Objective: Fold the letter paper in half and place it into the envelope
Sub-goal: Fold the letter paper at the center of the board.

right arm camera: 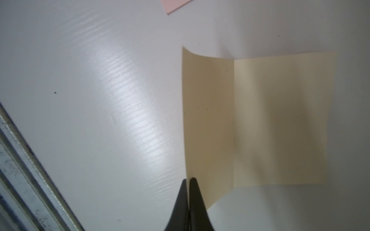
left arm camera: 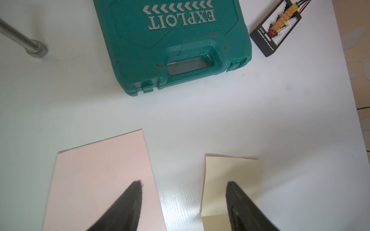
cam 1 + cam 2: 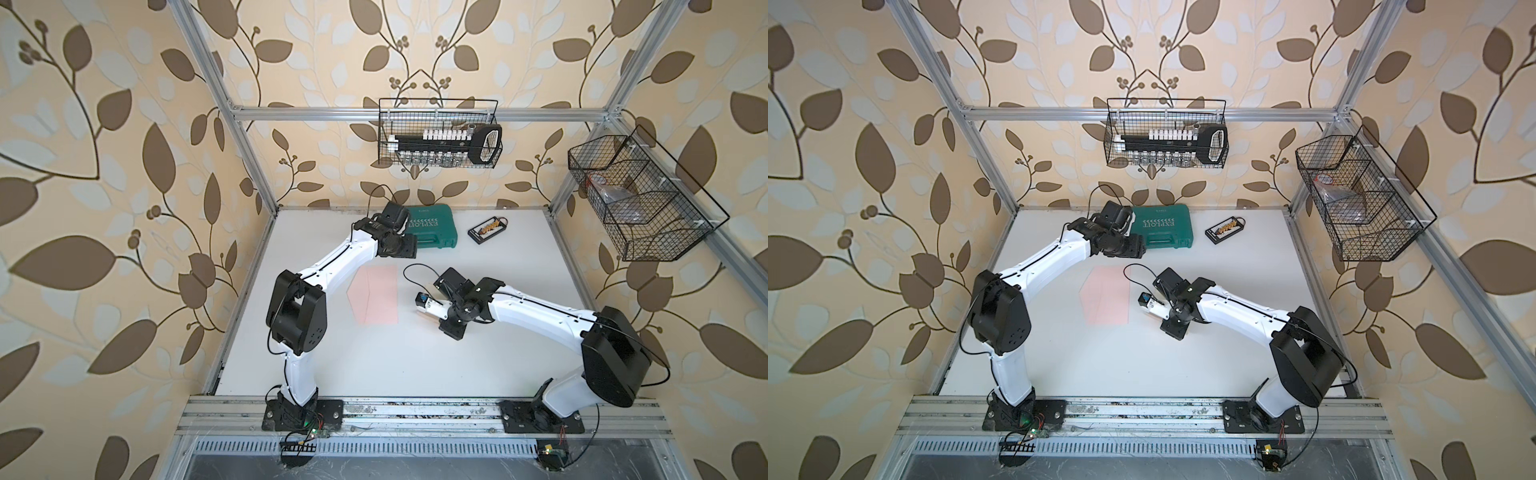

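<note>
Leaf-patterned walls are enclosing the white table; the right gripper is pinching a lifted edge of the letter paper, right of the envelope, the left gripper hovering spread.

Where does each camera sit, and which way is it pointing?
Top views: high at the front, looking down on the table; left arm and right arm whole, envelope between them.
Left wrist: on the left arm, looking down past the open left gripper at envelope, letter paper, green case.
Right wrist: on the right arm, looking down past the right gripper, shut on the letter paper's raised edge.
Shared: both wrist views show letter paper and envelope.
</note>
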### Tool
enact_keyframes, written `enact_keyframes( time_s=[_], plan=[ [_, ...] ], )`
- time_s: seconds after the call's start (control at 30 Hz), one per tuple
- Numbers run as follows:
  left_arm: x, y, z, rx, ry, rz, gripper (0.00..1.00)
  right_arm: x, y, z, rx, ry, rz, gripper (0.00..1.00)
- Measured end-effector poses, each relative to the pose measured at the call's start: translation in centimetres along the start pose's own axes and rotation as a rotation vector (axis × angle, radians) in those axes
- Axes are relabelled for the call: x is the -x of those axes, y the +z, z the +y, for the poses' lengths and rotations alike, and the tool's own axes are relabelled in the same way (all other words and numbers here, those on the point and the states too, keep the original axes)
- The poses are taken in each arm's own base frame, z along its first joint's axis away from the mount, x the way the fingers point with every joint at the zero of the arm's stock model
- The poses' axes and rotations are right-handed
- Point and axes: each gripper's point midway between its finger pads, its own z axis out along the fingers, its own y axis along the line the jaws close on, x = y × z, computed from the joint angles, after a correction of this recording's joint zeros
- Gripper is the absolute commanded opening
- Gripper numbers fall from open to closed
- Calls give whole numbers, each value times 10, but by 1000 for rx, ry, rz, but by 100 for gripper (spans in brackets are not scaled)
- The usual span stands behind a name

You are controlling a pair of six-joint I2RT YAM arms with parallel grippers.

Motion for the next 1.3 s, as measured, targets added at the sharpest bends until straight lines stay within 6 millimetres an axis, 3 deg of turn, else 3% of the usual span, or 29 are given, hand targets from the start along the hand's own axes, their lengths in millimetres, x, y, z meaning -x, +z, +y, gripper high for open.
enact_keyframes(
  time_s=[0.1,0.3,0.43,0.6,0.9,1.3],
  plan=[
    [-17,-11,9,24,-6,2,68,4,7,-3,107,83,21,0],
    [-69,-13,37,91,-16,77,65,9,23,-11,304,256,73,0],
    [-90,-24,47,110,-27,93,63,9,26,-15,419,362,67,0],
    [-97,-38,44,95,-20,73,61,10,25,-21,529,461,39,0],
    [-110,-36,34,77,7,96,57,19,6,-39,628,568,-61,0],
    [-110,-6,5,42,48,143,52,6,4,-67,579,657,-78,0]
  ],
)
